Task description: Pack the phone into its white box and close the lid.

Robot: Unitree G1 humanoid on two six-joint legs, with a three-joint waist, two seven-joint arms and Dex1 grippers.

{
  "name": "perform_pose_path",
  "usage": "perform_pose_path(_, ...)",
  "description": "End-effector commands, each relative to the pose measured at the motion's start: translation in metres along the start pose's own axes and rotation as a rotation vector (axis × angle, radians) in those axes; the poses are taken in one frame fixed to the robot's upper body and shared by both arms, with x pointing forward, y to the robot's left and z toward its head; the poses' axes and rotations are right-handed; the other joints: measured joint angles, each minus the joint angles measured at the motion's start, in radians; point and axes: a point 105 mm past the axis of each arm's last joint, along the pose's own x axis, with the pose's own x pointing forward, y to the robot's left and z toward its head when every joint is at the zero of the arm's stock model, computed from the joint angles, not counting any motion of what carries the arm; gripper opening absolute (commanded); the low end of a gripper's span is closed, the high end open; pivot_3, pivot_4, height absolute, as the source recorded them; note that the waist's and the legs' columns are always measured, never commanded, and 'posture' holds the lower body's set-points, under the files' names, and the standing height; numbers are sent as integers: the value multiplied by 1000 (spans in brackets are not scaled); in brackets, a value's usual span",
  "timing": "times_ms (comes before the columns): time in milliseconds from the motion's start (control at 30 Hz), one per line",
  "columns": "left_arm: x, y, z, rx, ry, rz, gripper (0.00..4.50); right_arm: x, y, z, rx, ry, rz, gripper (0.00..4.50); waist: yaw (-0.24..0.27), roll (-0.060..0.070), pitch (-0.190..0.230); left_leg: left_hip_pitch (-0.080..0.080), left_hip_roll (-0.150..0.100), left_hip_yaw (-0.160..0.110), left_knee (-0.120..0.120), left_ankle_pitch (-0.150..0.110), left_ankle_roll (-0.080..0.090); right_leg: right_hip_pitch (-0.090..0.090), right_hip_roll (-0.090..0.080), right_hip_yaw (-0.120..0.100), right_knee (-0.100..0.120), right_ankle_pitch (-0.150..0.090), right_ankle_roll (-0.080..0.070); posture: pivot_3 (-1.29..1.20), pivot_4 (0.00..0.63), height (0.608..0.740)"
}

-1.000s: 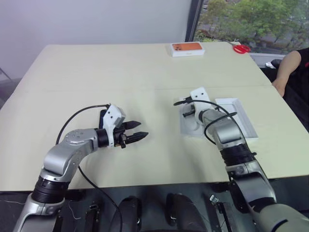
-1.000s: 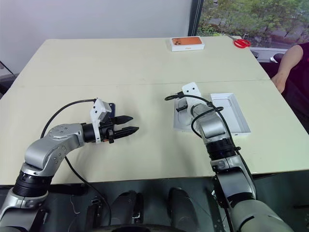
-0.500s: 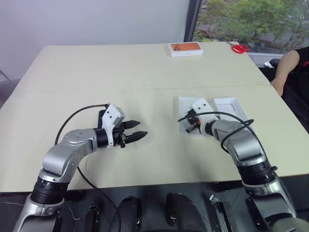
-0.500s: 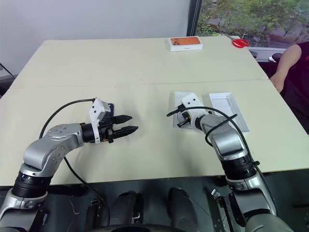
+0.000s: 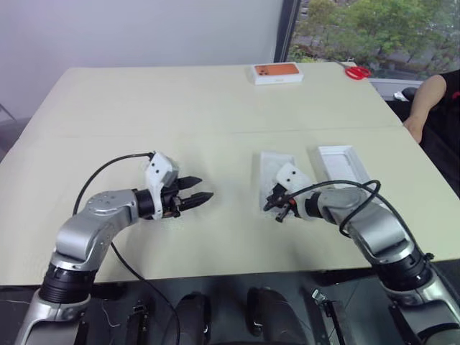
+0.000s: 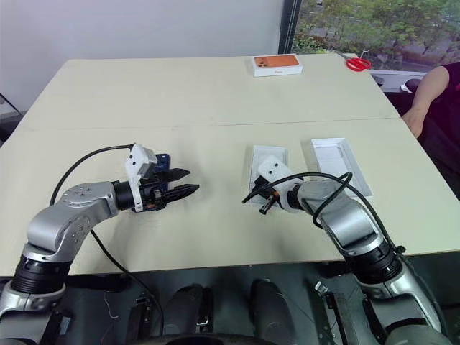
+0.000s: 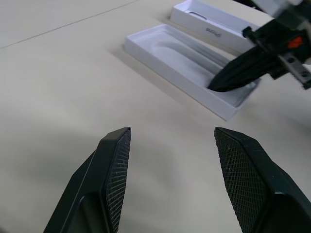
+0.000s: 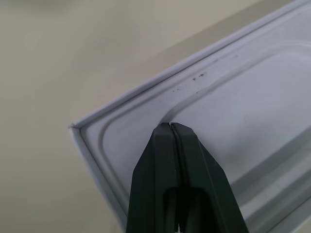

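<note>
White box point(image 5: 272, 180): lay on the beige table point(image 5: 215, 108), a shallow white tray with a thin rim and a moulded, rounded recess, open and empty.
Lid point(image 5: 342, 164): a second white rectangular shell, just beside the white box on the window side.
Phone point(image 6: 162, 162): a dark blue slab, largely hidden behind the left gripper, well apart from the white box.
Right gripper point(image 8: 170, 127): black ribbed fingers pressed together, tips angled down inside the white box's near corner.
Left gripper point(image 7: 167, 138): textured pads spread wide, holding nothing, pointed toward the white box.
Orange-topped box point(image 5: 278, 72): one, far beyond the white box.
</note>
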Motion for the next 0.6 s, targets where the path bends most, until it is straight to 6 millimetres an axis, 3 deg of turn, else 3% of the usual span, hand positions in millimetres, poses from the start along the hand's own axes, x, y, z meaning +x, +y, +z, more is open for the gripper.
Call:
perform_pose_path(33,-10,6,7,17,-18,35,2900,-6,-2,13,-57,-51,-14,32,1,0,0,0,0,0,0,0,0,0,0,0,0,0,0,0,150,740)
perform_pose_path(267,-23,22,9,-6,-25,125,2900,-7,-14,30,-105,-108,-81,32,1,0,0,0,0,0,0,0,0,0,0,0,0,0,0,0,150,740)
perform_pose_path(367,-36,44,15,-81,-73,251,2900,-7,-19,44,-128,-173,-120,32,1,0,0,0,0,0,0,0,0,0,0,0,0,0,0,0,150,740)
perform_pose_path(433,-52,72,16,-203,-108,423,3417,-4,-14,58,-136,-234,-113,0,1,0,0,0,0,0,0,0,0,0,0,0,0,0,0,0,150,740)
perform_pose_path(500,-67,90,15,-316,-134,537,4251,3,-1,71,-155,-277,-81,0,-2,-1,0,0,0,-1,1,0,0,-1,0,0,2,0,0,0,150,740)
perform_pose_path(533,-72,95,15,-351,-136,573,4476,7,5,75,-159,-291,-66,0,-3,-1,0,0,0,-1,1,0,0,-1,0,0,2,0,0,0,150,740)
perform_pose_path(600,-84,108,10,-430,-117,676,4476,21,19,86,-166,-315,-35,0,-4,-1,0,0,0,-1,1,0,0,-1,0,0,3,0,1,0,150,740)
